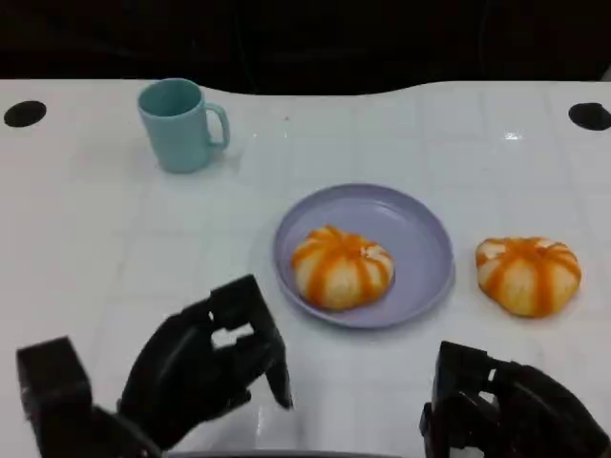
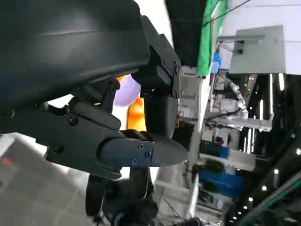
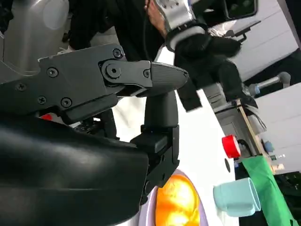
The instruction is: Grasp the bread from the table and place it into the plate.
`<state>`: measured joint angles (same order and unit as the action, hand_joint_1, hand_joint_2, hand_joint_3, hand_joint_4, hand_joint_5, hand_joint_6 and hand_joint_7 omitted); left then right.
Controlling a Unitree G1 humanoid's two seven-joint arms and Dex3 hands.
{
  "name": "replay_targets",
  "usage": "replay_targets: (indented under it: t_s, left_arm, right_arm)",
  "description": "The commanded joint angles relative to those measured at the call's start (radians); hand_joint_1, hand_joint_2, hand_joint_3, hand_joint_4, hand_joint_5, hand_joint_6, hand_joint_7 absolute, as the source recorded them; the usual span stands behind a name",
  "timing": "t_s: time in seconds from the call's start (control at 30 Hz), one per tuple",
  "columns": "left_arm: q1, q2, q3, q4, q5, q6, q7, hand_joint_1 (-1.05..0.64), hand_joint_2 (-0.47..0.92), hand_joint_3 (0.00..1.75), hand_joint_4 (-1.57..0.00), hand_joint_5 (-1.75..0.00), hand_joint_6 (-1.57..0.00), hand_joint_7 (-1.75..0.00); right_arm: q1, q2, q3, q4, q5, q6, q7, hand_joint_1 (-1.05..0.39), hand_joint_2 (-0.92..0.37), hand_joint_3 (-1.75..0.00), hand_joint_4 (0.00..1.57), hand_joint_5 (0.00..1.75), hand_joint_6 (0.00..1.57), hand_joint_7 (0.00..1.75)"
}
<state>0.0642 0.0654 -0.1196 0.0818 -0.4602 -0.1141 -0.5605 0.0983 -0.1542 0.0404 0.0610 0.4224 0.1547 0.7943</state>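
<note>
No brand or lettering I can make out anywhere, nothing readable on the cup or the plate; so on to the hands. The left robot hand sits low at the near edge of the white bench, fingers loosely curled with gaps between them and nothing in them, but I'd call it nearly closed and holding nothing; it's just short of the plate's near-left rim, not touching it. The right robot hand is down at the near right corner, bunched up dark; can't honestly tell how far open it is, though nothing shows in it. One orange-striped bread lies inside the lilac plate, a bit left of centre; the second bread is on the bare bench just right of the plate, apart from the rim and above the right robot hand. A teal mug stands upright at the far left, handle pointing right, well clear of everything; two black holes sit in the bench's far corners.
</note>
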Motion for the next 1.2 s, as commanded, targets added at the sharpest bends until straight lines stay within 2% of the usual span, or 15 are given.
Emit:
replay_targets:
  t_s: [0.03,0.77,1.2]
  left_arm:
    - [0.047,-0.003,0.007,-0.028,-0.016,0.021,-0.039,-0.66,0.92,0.33,-0.84,-1.75,-0.60,-1.75]
    - [0.038,-0.020,0.019,0.036,-0.022,0.162,-0.119,-0.66,0.92,0.26,-0.86,-1.75,-0.64,-1.75]
    - [0.009,-0.029,0.060,0.082,-0.021,0.154,-0.172,-0.68,0.92,0.25,-0.87,-1.75,-0.66,-1.75]
  right_arm:
    - [0.013,-0.017,-0.006,-0.022,0.004,0.007,-0.007,-0.56,-0.92,-0.41,0.62,1.75,0.41,1.71]
    - [-0.014,-0.015,-0.032,0.027,0.014,-0.020,0.015,-0.58,-0.92,-0.40,0.64,1.75,0.43,1.72]
    - [-0.026,0.001,-0.024,0.048,-0.007,-0.035,-0.009,-0.57,-0.92,-0.40,0.61,1.75,0.41,1.70]
